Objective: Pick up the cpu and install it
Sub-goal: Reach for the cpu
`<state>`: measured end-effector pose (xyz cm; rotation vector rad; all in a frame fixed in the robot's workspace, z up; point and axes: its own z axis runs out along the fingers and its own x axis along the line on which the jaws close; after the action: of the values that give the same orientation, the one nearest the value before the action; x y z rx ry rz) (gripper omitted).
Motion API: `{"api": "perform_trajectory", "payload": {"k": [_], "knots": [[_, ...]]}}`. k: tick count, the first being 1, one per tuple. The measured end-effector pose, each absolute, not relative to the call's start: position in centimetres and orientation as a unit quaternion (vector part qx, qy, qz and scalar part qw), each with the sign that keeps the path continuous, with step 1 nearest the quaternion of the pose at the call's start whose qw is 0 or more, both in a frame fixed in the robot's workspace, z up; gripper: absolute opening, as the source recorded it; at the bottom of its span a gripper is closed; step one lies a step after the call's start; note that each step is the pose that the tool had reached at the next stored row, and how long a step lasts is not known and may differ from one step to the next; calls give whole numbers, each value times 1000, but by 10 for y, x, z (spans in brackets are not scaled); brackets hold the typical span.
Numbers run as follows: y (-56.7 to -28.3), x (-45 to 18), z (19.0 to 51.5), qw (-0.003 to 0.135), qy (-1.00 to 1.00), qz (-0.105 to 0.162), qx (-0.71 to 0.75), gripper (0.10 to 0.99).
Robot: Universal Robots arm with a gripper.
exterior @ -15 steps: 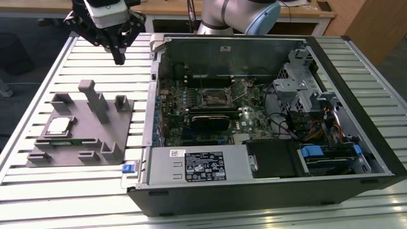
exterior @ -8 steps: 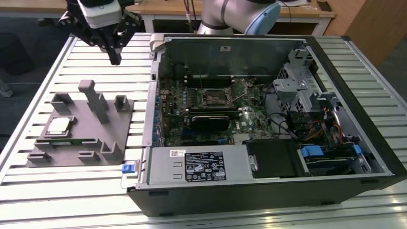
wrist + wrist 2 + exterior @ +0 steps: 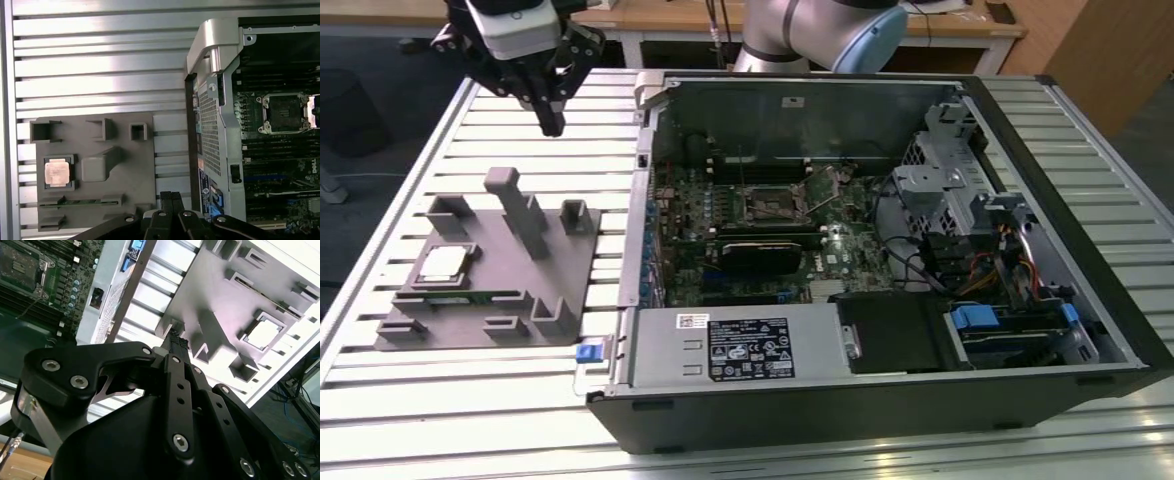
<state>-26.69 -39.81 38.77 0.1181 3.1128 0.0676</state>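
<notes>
One arm point(image 3: 834, 30), one gripper point(image 3: 551, 126). The gripper hangs in the air over the slatted metal desk point(image 3: 480, 400), on the exterior view's left. Its fingers point down and are pressed together with nothing between them: closed and empty, touching nothing.

The cpu point(image 3: 443, 265) lies flat, silvery top up, in a square recess of the grey plastic fixture point(image 3: 520, 300), toward the fixture's side on the exterior view's left. The fixture sits on the desk just beside the open computer case point(image 3: 881, 400), on the exterior view's left of it. Several upright blocks stand on the fixture. The tallest block point(image 3: 520, 215) is between the cpu and the case.

The gripper is well apart from the cpu, above the fixture's edge on the case side. In the first wrist view the cpu is seen from above in its recess, with a thin green board point(image 3: 82, 202) in a slot just beside it.

Inside the case the motherboard point(image 3: 720, 250) lies flat. Its socket point(image 3: 767, 205) is a black square with a metal frame, its dark centre uncovered, well apart from both cpu and gripper.
</notes>
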Motion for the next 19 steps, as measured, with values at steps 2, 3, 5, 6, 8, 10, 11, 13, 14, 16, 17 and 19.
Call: {"api": "perform_trajectory", "payload": {"k": [2, 3, 5, 6, 8, 10, 11, 13, 14, 16, 17, 19], "knots": [[-398, -269, 388, 13, 999, 22, 38, 106], [-398, -270, 388, 13, 999, 22, 38, 106], [-398, -273, 387, 13, 999, 22, 38, 106], [-398, -274, 387, 13, 999, 22, 38, 106], [-398, -277, 387, 13, 999, 22, 38, 106], [-398, -280, 387, 13, 999, 22, 38, 106], [-397, -282, 387, 13, 999, 22, 38, 106], [-397, -286, 387, 13, 999, 22, 38, 106], [-397, -287, 387, 13, 999, 22, 38, 106], [-397, -291, 387, 13, 999, 22, 38, 106], [-396, -293, 387, 13, 999, 22, 38, 106], [-395, -296, 387, 13, 999, 22, 38, 106]]}}
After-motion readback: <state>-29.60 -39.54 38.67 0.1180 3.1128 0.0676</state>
